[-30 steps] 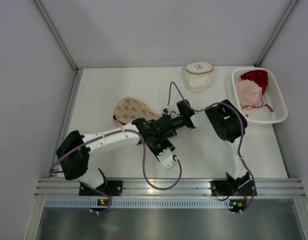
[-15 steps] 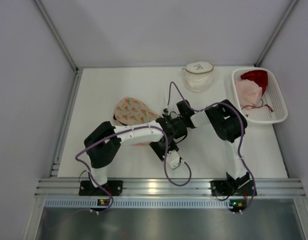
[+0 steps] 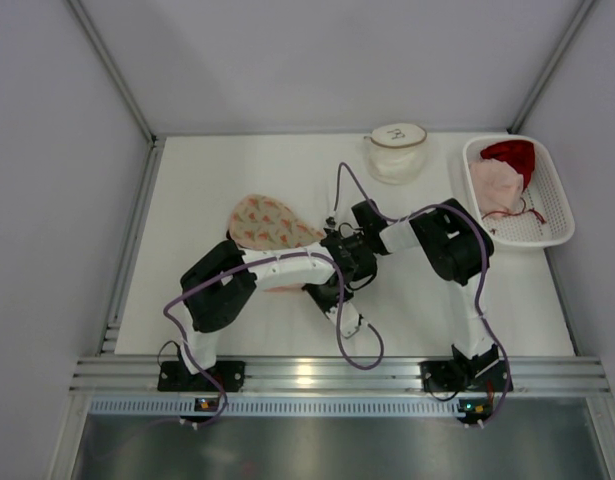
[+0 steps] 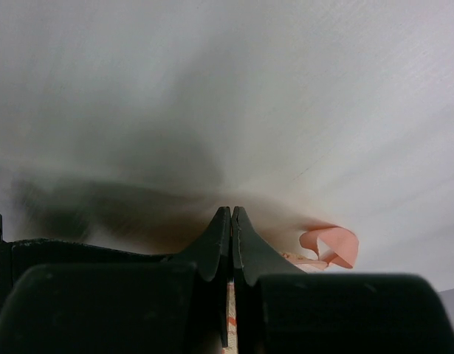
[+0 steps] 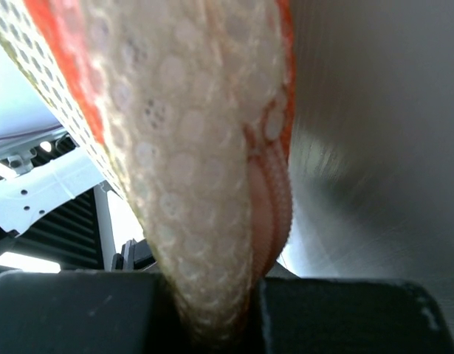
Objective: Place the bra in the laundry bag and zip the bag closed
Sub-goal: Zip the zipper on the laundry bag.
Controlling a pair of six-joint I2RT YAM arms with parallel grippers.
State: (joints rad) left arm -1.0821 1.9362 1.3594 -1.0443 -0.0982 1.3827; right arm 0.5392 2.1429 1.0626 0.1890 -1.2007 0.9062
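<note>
Laundry bag (image 3: 267, 222) lying half hidden under the left arm (image 3: 287, 265), its mesh crowding the right wrist view and blurring up close, pink strap (image 4: 331, 247) curling out from behind the left gripper (image 4: 231, 217), the rest hiding, table (image 4: 212, 88) smearing behind.

no legible text, no readable labels

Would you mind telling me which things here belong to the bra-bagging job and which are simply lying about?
Job: laundry bag, pinched by the right gripper; pink strap, likely the bag's; left gripper, shut.
Lying about: white basket with red garment and pink garment; round white pouch.
</note>
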